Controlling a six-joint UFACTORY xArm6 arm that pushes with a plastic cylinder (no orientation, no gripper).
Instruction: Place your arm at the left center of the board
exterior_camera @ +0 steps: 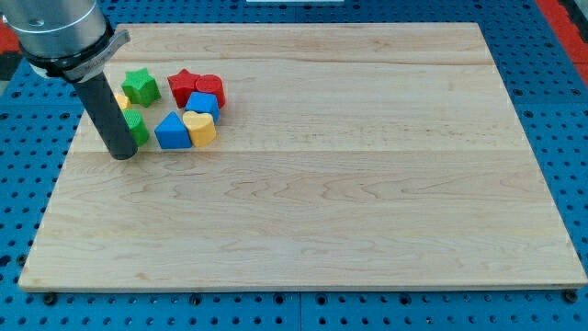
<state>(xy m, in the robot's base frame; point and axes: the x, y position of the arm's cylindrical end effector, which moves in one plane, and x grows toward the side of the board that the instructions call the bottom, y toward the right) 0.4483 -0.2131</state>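
My tip point(122, 155) rests on the wooden board point(303, 211) near its left edge, a little above mid-height. It stands just below and left of a cluster of blocks. A green block point(137, 127) sits right beside the rod, partly hidden by it. A yellow block point(120, 99) is mostly hidden behind the rod. A green star point(141, 85) lies above. A blue triangle point(172, 131) and a yellow heart point(199, 128) lie to the tip's right. A red star point(185, 85), a red block point(211, 87) and a blue block point(203, 104) sit above them.
The board lies on a blue perforated table point(23, 193) that shows on all sides. The arm's grey body point(57, 32) fills the view's top left corner.
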